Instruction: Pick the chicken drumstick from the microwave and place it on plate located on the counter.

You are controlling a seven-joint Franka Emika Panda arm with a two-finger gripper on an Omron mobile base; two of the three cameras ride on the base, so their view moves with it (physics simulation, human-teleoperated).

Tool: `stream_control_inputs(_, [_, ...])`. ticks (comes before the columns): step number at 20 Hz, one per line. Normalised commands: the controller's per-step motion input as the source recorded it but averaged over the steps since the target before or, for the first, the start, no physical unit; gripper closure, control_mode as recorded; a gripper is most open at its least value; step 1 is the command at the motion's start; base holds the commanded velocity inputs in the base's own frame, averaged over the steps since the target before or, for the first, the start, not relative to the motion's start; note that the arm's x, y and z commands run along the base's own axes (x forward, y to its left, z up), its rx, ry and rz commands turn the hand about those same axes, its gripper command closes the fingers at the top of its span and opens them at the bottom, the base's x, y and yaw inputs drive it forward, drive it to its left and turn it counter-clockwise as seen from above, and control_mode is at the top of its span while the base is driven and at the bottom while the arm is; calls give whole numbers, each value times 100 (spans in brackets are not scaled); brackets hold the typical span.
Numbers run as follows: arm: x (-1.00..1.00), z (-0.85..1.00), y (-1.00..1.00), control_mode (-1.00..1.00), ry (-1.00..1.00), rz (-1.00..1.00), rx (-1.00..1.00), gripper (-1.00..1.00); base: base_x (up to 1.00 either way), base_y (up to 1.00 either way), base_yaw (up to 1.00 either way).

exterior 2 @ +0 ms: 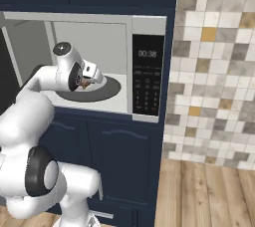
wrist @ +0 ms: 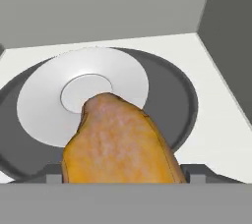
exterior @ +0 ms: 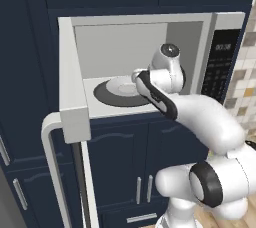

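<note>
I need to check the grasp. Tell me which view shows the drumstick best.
The hand view: the drumstick fills its lower centre, golden-orange, above the white plate on the turntable. The right base view shows a small brown bit at the gripper. In the left base view the arm hides it.

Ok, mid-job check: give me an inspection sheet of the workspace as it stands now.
Surface: microwave floor, dark turntable on it.
Job's things: chicken drumstick sits right at the tool, over the small white plate; door open.
Clutter: nothing seen.
Grippers: tool inside the cavity; drumstick between its fingers, looks gripped.
Cables: nothing seen.
Surroundings: navy cabinets, tiled wall, wood floor.
</note>
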Motion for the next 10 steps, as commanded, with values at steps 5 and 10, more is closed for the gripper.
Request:
stream_control_inputs(5, [-100,17,-15,-100,0,15,0,100,0,0,0])
stream_control_inputs(10, [-100,24,0,-100,1,5,-1,100,0,0,0])
